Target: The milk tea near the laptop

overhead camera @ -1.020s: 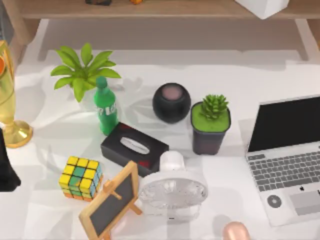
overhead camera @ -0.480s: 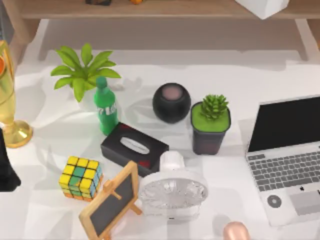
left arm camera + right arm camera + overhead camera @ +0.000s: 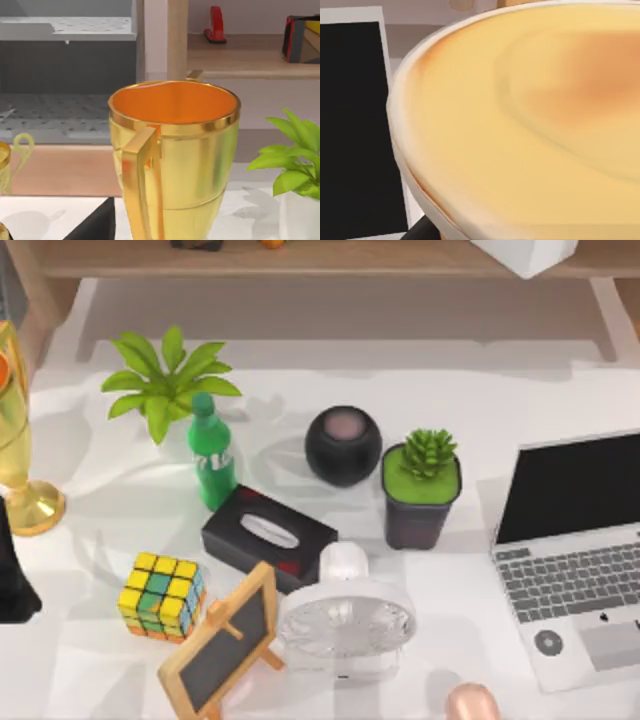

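Note:
The milk tea (image 3: 470,704) is out of the top view, off to the right. It stands to the right of the laptop. The laptop (image 3: 575,560) lies open at the right, silver-grey with a black screen and a dark round sticker by its trackpad. In the right wrist view the milk tea's pale orange lid (image 3: 535,120) looms very close, with the laptop's black screen (image 3: 355,125) behind it. A dark sliver of my right gripper (image 3: 425,231) shows under the lid. A dark part of my left gripper (image 3: 95,226) shows by a golden cup.
A white fan (image 3: 345,615) stands just left of a small pinkish-beige rounded top, beside a small chalkboard (image 3: 222,640). A potted succulent (image 3: 422,490), black speaker (image 3: 343,445), tissue box (image 3: 268,537), green bottle (image 3: 211,452), colour cube (image 3: 161,595) and leafy plant (image 3: 165,380) crowd the middle. A golden cup (image 3: 18,440) and a black shape (image 3: 12,580) are at the left edge.

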You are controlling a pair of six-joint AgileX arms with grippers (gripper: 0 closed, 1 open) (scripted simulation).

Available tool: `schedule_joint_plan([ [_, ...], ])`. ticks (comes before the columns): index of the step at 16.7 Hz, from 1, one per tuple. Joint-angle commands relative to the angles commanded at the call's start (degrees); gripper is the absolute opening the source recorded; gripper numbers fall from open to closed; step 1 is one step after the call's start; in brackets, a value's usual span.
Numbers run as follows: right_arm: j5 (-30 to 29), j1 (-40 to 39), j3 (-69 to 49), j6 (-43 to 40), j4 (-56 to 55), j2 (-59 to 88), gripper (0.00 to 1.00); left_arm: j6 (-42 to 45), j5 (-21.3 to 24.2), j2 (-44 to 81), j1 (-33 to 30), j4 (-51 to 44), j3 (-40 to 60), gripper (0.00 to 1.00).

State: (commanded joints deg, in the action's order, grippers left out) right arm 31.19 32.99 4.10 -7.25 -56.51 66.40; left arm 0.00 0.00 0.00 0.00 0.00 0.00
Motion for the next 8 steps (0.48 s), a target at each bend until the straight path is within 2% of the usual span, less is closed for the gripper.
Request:
schedule_joint_plan([
  [2, 0.0, 0.0, 0.0, 0.0, 0.0, 0.0, 0.98, 0.0, 0.0, 0.0, 0.0, 0.0, 0.0, 1.0],
  [8, 0.0, 0.0, 0.0, 0.0, 0.0, 0.0, 1.0, 0.0, 0.0, 0.0, 0.0, 0.0, 0.0, 1.0],
])
